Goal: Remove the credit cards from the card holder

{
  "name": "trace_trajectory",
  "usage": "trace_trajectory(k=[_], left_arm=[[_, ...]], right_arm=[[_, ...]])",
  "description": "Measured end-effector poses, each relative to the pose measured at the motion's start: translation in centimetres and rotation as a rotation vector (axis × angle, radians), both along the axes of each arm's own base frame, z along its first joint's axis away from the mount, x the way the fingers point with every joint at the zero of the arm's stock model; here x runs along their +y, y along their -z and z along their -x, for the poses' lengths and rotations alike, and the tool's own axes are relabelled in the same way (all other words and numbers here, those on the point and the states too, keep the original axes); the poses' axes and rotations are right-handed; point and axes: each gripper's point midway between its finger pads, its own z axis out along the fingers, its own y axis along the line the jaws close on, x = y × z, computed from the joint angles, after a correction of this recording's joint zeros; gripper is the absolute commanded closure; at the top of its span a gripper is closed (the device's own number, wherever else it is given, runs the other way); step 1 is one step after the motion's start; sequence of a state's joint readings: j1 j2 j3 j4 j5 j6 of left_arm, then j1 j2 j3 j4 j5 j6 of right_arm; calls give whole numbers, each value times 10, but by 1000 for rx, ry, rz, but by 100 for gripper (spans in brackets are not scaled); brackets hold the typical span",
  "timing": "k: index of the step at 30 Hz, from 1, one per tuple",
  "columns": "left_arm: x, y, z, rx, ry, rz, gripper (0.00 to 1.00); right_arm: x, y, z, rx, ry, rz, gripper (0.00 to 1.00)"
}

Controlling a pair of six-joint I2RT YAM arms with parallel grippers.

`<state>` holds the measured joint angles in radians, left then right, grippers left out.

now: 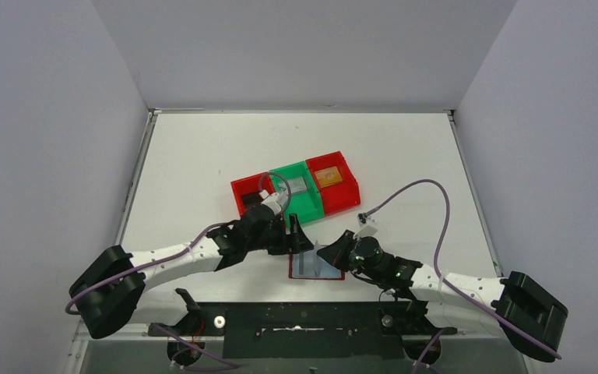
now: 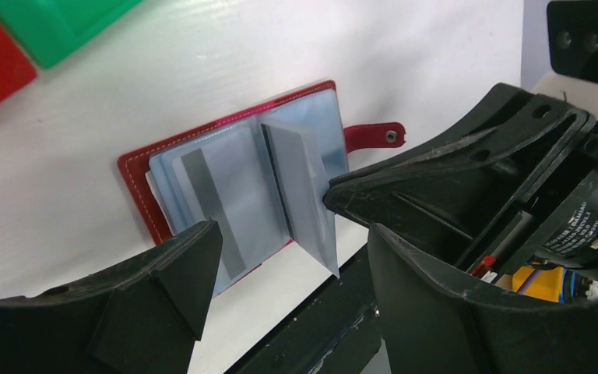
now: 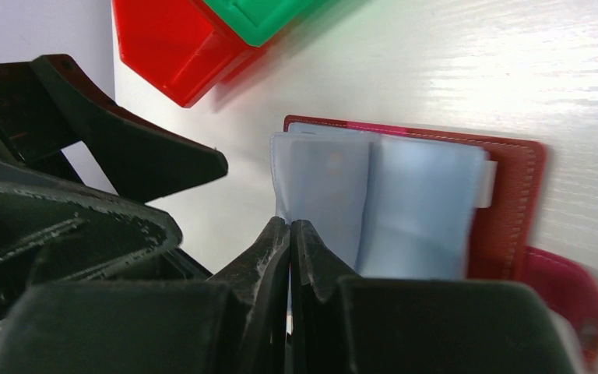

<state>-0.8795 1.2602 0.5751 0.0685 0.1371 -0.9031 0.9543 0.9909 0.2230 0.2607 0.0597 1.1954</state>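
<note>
The dark red, wallet-like card holder point(image 1: 317, 266) lies open near the white counter's point(image 1: 405, 156) near edge, with what looks like a thin silver-grey credit card point(image 2: 212, 209) pocketed inside. The right end effector point(image 3: 290, 226), closed, touches a raised clear pocket leaf point(image 2: 304, 195). The left end effector point(image 2: 292, 234) hangs open above. Its next move is probably to pinch that card's edge.

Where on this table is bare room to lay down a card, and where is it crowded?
Free: the wide strip of table between the three bins and the back wall, and the patch from the bins to the right wall. Crowded: the near middle, where left gripper and right gripper meet over the open card holder.
</note>
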Motion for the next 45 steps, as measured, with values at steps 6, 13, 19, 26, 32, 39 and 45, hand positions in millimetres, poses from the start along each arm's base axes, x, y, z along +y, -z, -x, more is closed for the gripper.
trace_trajectory(k=[6,13,19,26,32,39,45], left_arm=[[-15,19,13,54,61,-21,39],[-41,13,16,51,112,-9,41],[-59,16,19,52,150,-17,43],[-64,25,24,63,165,-43,44],[-59,30,19,55,133,-73,45],[-50,32,14,49,86,-107,45],[-44,27,12,46,56,-93,45]], right_arm=[[-11,10,4,27,43,-29,100],[-23,10,5,31,90,-55,95],[-44,23,8,77,164,9,78],[-73,30,11,115,244,120,68],[-71,18,8,79,231,123,72],[-58,24,8,98,153,207,77],[-51,34,6,136,121,283,82]])
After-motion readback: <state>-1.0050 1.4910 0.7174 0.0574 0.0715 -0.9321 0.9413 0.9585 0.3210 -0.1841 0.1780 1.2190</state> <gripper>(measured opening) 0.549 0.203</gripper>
